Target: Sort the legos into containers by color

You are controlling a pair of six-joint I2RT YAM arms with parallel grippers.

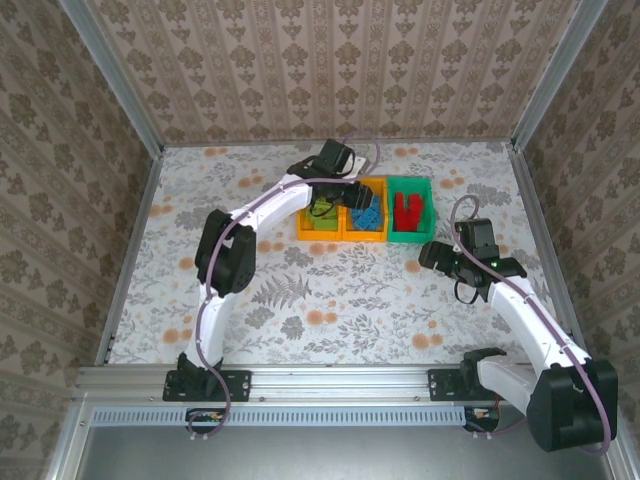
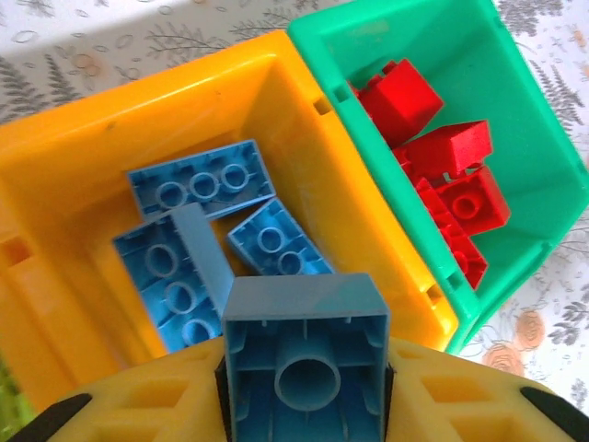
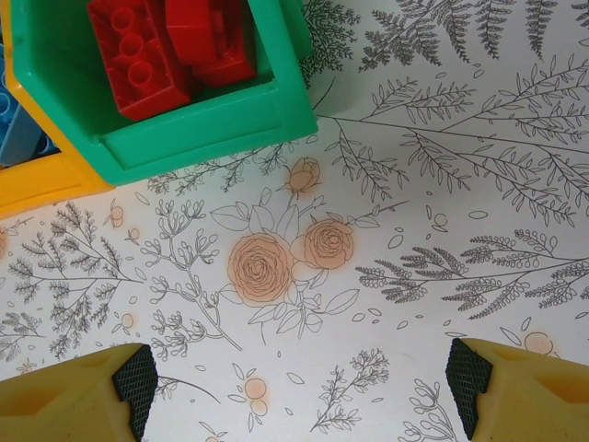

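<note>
Three bins stand in a row at the table's far middle. My left gripper is opening around a blue brick, held underside-up over the middle orange-yellow bin, which holds several blue bricks. In the top view the left gripper hovers over that middle bin. The green bin holds red bricks. The left orange-yellow bin holds green bricks. My right gripper is open over bare tablecloth, just in front of the green bin.
The table is covered by a floral cloth. Metal rails and patterned walls close it in on the left, right and back. The right arm's gripper sits right of the bins' front.
</note>
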